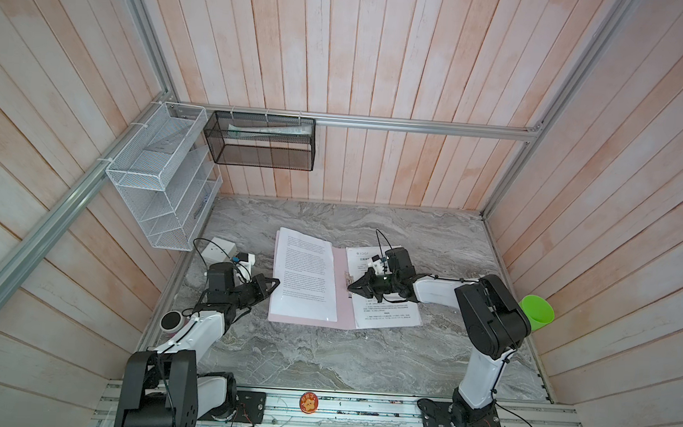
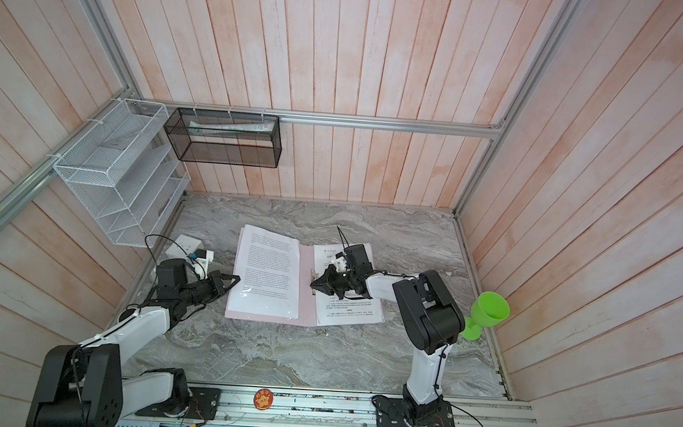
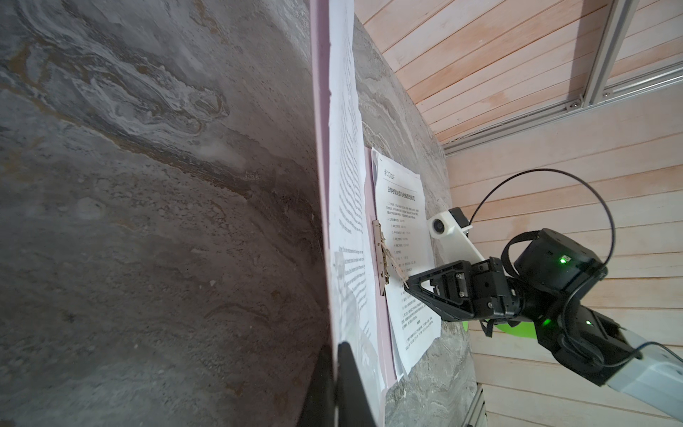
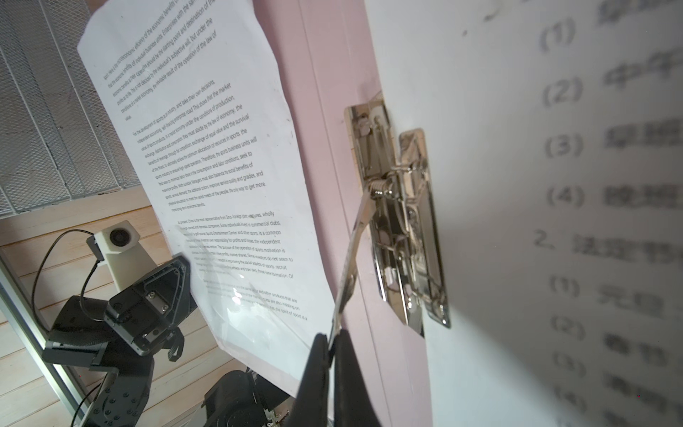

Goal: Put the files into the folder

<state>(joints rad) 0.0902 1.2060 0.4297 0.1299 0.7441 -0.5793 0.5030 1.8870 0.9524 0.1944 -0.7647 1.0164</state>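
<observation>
The pale pink folder lies open on the marble table. One white printed sheet of the files rests on its left cover. More files lie on its right half, their edge at the silver clip. My right gripper is shut on the clip's thin lever, which stands lifted off the spine. My left gripper is shut on the left cover's outer edge, pinching the sheet with it.
A white wire rack hangs on the left wall and a black mesh basket on the back wall. A white box sits by the left arm. A green cup stands at the table's right edge behind the right arm.
</observation>
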